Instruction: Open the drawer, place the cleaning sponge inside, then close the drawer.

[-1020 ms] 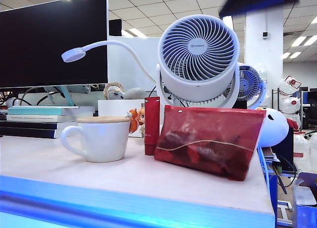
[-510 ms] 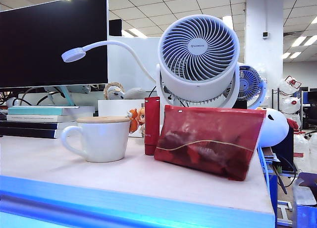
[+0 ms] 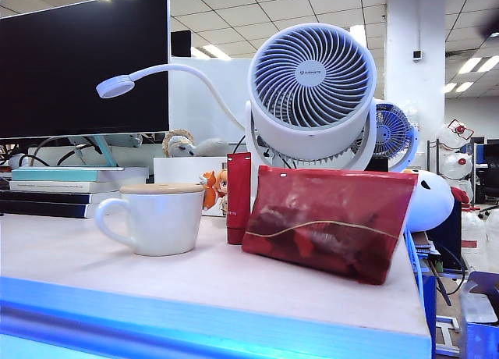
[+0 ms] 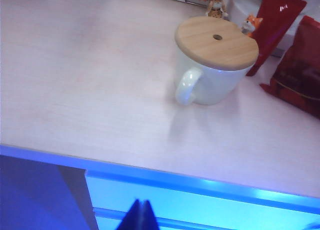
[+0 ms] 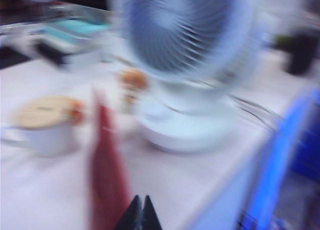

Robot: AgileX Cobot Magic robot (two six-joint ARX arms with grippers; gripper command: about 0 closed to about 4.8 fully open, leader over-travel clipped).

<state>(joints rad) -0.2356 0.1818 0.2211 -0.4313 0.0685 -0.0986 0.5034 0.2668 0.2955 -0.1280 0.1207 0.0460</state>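
Note:
The drawer [image 3: 195, 318] runs as a bright blue-to-cyan band under the white desk top, and its front [image 4: 210, 210] looks flush with the desk edge. The cleaning sponge is out of view in every frame. My left gripper [image 4: 141, 206] hangs in front of the drawer front with its dark fingertips pressed together, holding nothing. My right gripper [image 5: 141, 201] is also shut and empty, seen in a motion-blurred view above the right end of the desk, near the fan [image 5: 185, 55]. Neither gripper shows in the exterior view.
On the desk top [image 3: 70, 254] stand a white mug [image 3: 156, 218] with a wooden lid [image 4: 216, 42], a red tube [image 3: 238, 195], a red translucent pouch [image 3: 327, 222] and a white fan [image 3: 312, 86]. Behind are a monitor [image 3: 86, 62], stacked books [image 3: 70, 187] and a desk lamp [image 3: 117, 86].
A dark blurred arm at the top right of the exterior view one second ago is now almost out of that view. Nothing on the desk has moved.

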